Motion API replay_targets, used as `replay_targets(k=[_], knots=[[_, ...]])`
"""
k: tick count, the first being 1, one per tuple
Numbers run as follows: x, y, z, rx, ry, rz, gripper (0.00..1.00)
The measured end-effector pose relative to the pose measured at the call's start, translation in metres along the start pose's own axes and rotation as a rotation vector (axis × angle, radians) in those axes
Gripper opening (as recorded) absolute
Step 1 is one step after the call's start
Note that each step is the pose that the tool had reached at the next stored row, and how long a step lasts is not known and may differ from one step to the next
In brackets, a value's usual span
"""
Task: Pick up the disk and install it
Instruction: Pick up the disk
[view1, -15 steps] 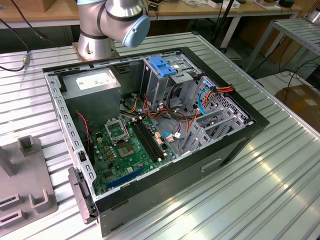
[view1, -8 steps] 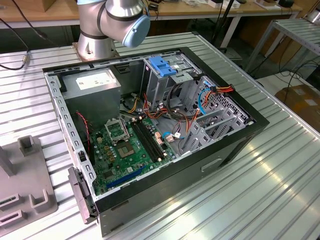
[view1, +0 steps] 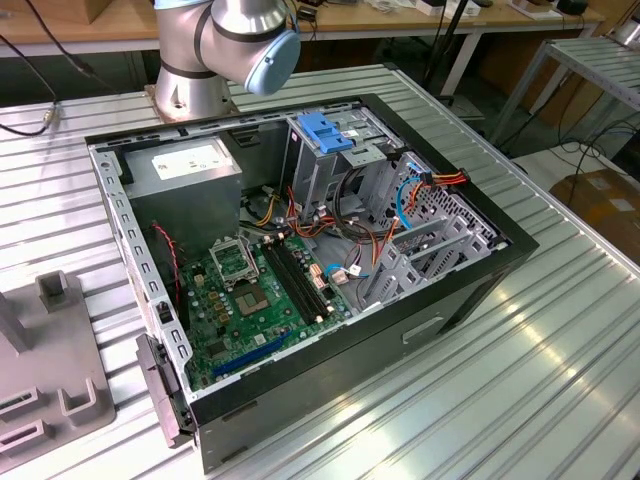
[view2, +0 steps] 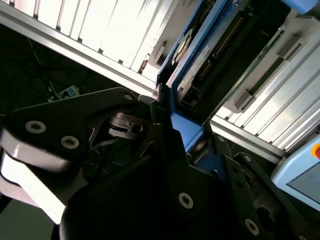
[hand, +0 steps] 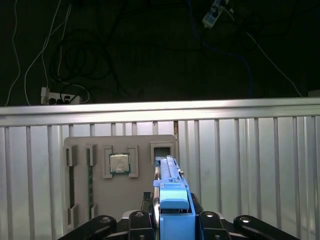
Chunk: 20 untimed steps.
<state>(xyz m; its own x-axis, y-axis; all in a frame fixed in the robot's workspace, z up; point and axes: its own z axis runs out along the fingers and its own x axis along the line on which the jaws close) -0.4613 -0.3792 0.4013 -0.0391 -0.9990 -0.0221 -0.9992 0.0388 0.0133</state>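
In both wrist views my gripper (hand: 172, 216) is shut on the disk (hand: 170, 186). The disk is seen edge-on, a blue side rail running along it between the black fingers (hand: 140, 220). Its far end lines up with an open slot (hand: 163, 151) of a grey holder tray (hand: 95, 200); I cannot tell whether it rests in that slot. In the second wrist view the disk (view2: 202, 55) shows its metal side and blue rail close up, with the gripper (view2: 175, 131) clamped on its end. In the exterior view the open computer case (view1: 470, 290) lies on the table, with a blue-handled drive cage (view1: 326, 132) at its far side.
The tray carries a square processor chip (hand: 120, 163) and long strips in side slots (hand: 90, 180). The table's edge (hand: 160, 111) runs just beyond the tray, with cables on the dark floor past it. Inside the case are a grey power supply box (view1: 185, 172), a green motherboard (view1: 255, 295) and loose wires (view1: 415, 190).
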Motion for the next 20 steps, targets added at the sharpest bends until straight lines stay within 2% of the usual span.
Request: replay_targets(k=[7, 14, 20], knots=[[-0.0002, 0.0001, -0.0070, 0.0001, -0.0001, 0.000, 0.37], [-0.0004, 0.0002, -0.0171, 0.0000, 0.0000, 0.000, 0.37], [-0.0005, 0.0003, -0.0211, 0.0000, 0.0000, 0.000, 0.37]])
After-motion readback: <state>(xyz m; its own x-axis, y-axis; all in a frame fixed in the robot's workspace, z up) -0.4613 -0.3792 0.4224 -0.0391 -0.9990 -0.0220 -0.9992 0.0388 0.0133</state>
